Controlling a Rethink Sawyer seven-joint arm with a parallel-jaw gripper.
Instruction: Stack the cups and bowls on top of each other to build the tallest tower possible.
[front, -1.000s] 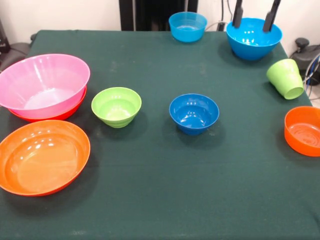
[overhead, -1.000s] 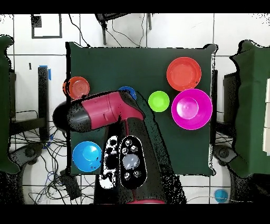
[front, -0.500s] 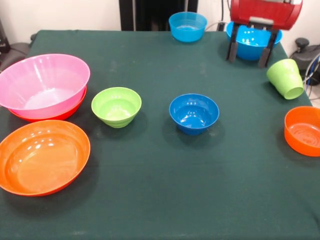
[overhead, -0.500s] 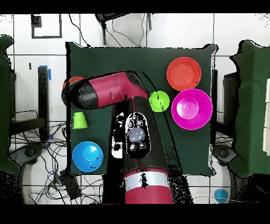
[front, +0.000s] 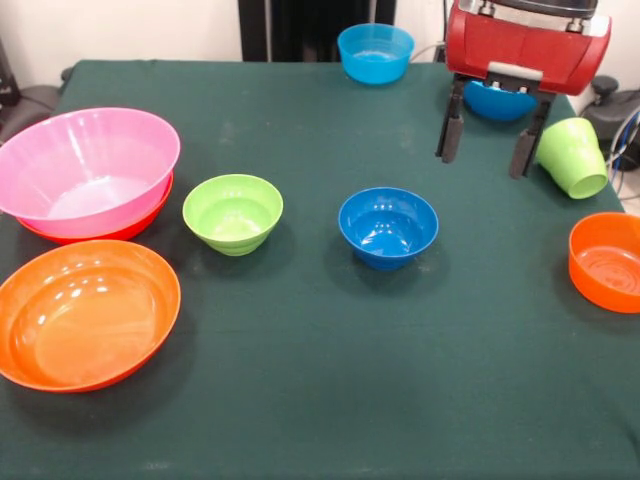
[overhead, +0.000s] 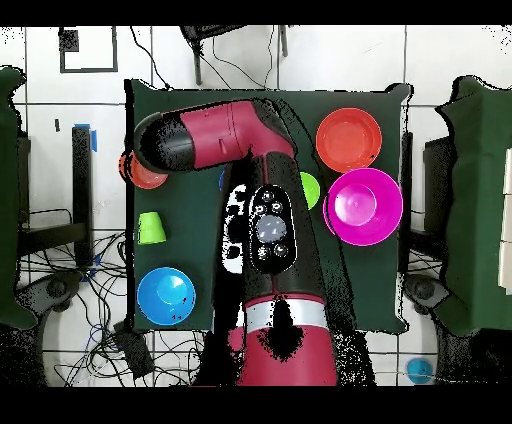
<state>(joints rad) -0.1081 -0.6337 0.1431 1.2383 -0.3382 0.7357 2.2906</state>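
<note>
My gripper (front: 486, 145) hangs open and empty over the green cloth, just in front of a sky blue bowl (front: 497, 102) that its red head partly hides. The lime green cup (front: 572, 157) lies tilted right of the fingers (front: 522, 150). A dark blue bowl (front: 388, 226) sits nearer the camera, left of the gripper. The tower, a pink bowl (front: 88, 170) nested in an orange bowl (front: 140, 226), stands at the far left. In the overhead view the arm (overhead: 215, 140) hides the gripper; the cup (overhead: 151, 228) and the pink bowl (overhead: 363, 206) show.
A second sky blue bowl (front: 375, 52) stands at the far table edge. A small lime green bowl (front: 233, 212) sits mid-left, a wide orange bowl (front: 85, 312) at the near left, and a smaller orange bowl (front: 607, 262) at the right edge.
The gripper has come away from above the sky blue bowl, nearer the camera, over the cloth. It stayed open. No bowl or cup has moved.
</note>
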